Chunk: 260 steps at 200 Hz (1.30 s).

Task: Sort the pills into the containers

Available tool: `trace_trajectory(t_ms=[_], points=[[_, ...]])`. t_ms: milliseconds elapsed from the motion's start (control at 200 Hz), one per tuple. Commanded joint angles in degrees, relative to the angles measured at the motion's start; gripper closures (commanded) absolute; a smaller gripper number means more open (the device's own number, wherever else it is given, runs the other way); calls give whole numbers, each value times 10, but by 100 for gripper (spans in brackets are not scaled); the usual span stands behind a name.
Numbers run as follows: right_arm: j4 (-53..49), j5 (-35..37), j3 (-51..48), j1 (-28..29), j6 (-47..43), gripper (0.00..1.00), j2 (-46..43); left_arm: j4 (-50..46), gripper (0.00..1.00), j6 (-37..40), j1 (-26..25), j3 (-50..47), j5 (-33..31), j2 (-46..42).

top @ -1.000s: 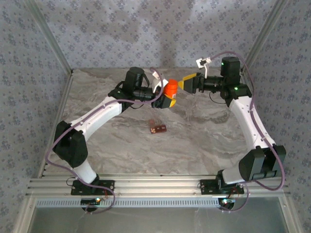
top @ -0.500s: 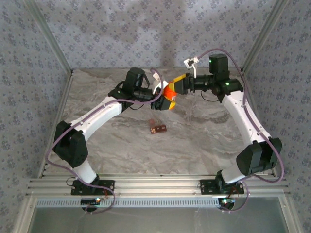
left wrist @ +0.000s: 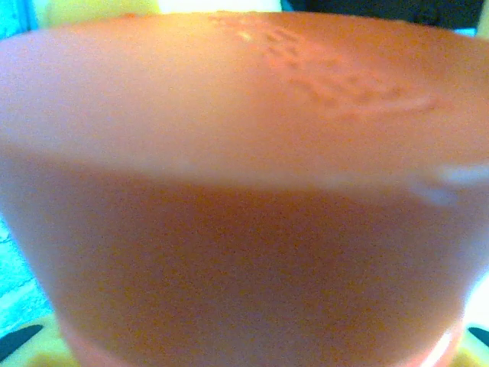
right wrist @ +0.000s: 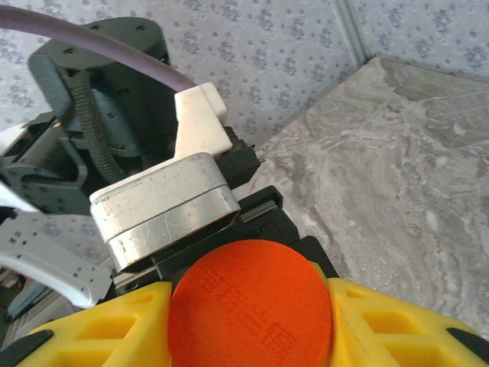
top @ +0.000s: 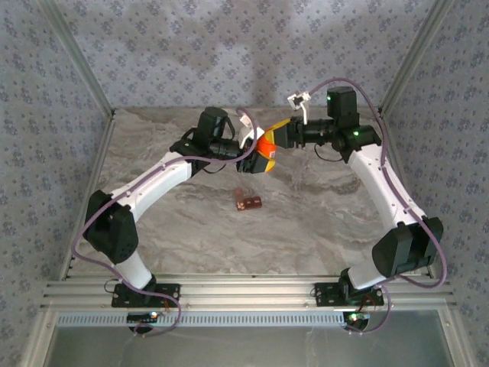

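An orange pill bottle (top: pixel 267 143) hangs in the air above the back of the table, with my left gripper (top: pixel 261 159) shut on its body. Its orange side (left wrist: pixel 229 191) sits blurred right against the left wrist camera. My right gripper (top: pixel 276 134) has come in from the right. Its yellow fingers (right wrist: pixel 114 329) press both sides of the bottle's round orange cap (right wrist: pixel 252 302). The containers (top: pixel 247 202), a small reddish-brown strip of cells, lie flat on the marble table below the bottle. The pills are hidden.
My left wrist's silver camera block (right wrist: pixel 168 206) and cables sit just behind the cap, close to my right fingers. Patterned walls and metal posts (top: pixel 76 69) close in the table's back and sides.
My right gripper has swung left from a gap beside the bottle onto its cap, and its jaws have narrowed around it. My left arm and the bottle stay still.
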Motion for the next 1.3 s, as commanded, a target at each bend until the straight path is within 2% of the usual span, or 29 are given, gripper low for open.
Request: trace_trajectory(t_ms=[0, 110, 285, 515, 575, 645, 725, 799, 944, 1159, 1294], points=[[35, 80, -44, 27, 49, 53, -17, 53, 100, -5, -6, 10, -45, -15], [69, 167, -80, 51, 93, 54, -30, 88, 100, -21, -12, -7, -88, -22], [129, 243, -107, 87, 160, 54, -35, 130, 100, -34, -31, -29, -142, -22], [133, 255, -111, 90, 160, 51, -37, 164, 100, -48, -40, -45, -175, -21], [128, 238, -110, 74, 156, 46, -43, 162, 100, -46, -40, -47, -181, -22], [132, 207, -116, 46, 152, 36, -57, 155, 100, -45, -36, -45, -181, -23], [146, 150, -125, 5, 138, 26, -81, 150, 100, -43, -28, -45, -170, -25], [145, 83, -128, -32, 114, 21, -98, 144, 100, -41, -19, -42, -142, -29], [121, -35, -116, -82, 80, 20, -93, 117, 100, -28, -7, -29, -57, -28], [61, -98, -59, -79, 36, 20, -59, 47, 100, -7, -2, 12, 56, -15], [18, -92, -21, -60, 10, 20, -42, 11, 100, 3, -2, 33, 81, -2]])
